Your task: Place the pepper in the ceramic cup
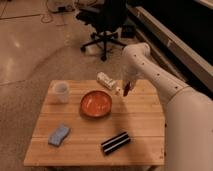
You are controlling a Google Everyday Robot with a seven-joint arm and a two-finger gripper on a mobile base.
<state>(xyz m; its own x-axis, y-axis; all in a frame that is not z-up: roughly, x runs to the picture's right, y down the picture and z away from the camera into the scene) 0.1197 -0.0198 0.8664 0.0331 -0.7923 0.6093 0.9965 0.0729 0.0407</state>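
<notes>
The ceramic cup, pale white and a little see-through, stands upright at the table's back left. My gripper hangs from the white arm above the back right part of the table, just right of the orange-red bowl. It is part open and empty, held above the tabletop. The cup is well to the left of the gripper, with the bowl between them.
A white bottle-like cylinder lies at the table's back edge near the gripper. A blue sponge lies front left and a black ridged block front centre on the wooden table. An office chair stands behind.
</notes>
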